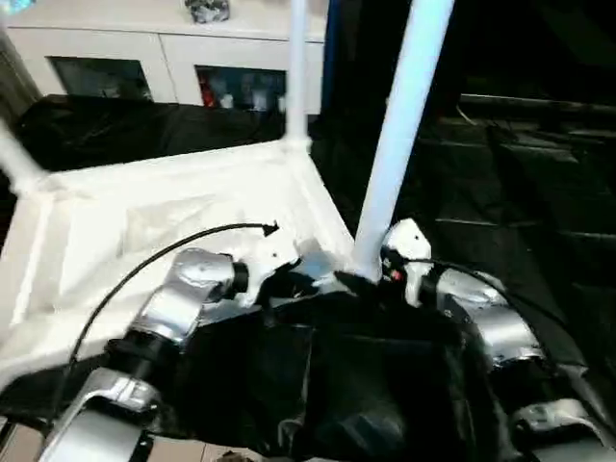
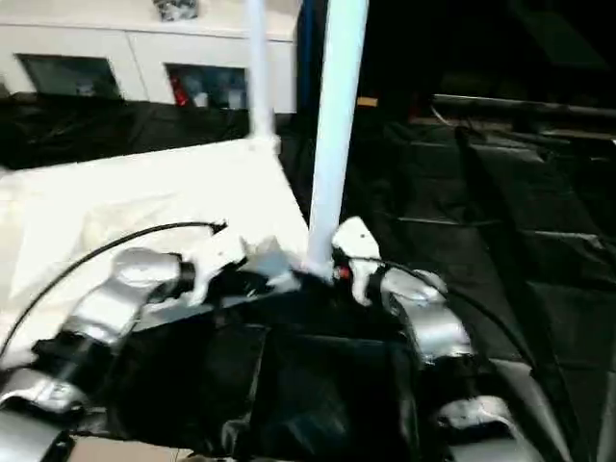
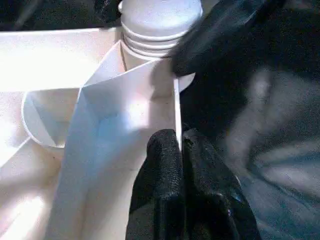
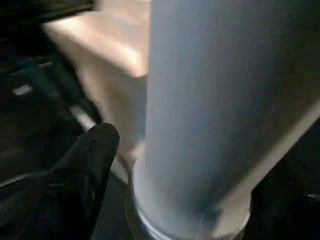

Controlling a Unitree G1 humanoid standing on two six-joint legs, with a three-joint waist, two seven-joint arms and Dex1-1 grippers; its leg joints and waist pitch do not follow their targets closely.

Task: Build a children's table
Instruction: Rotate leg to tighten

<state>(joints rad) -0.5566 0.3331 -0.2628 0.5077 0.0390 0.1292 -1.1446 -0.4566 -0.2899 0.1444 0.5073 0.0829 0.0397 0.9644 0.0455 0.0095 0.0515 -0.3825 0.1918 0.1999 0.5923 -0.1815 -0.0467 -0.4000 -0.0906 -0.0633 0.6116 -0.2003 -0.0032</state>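
Note:
The children's table lies upside down: its white tabletop point(image 1: 173, 212) rests on the black cover with the ribbed underside up. One white leg point(image 1: 399, 125) stands upright in the near corner socket, a second leg point(image 1: 296, 67) stands at the far corner, and a third point(image 1: 14, 159) leans out at the left edge. My left gripper point(image 3: 180, 145) is shut on the tabletop's thin rim wall point(image 3: 175, 105) right beside the near socket. My right gripper point(image 1: 371, 277) is open around the base of the near leg point(image 4: 210, 100), one finger point(image 4: 95, 150) standing a little apart from it.
The black-covered work table point(image 1: 520, 221) stretches away to the right and behind. A white cabinet point(image 1: 144, 48) with glass doors stands at the back. A black cable point(image 1: 144, 255) loops over my left forearm, and black cloth point(image 1: 337, 385) hangs between my arms.

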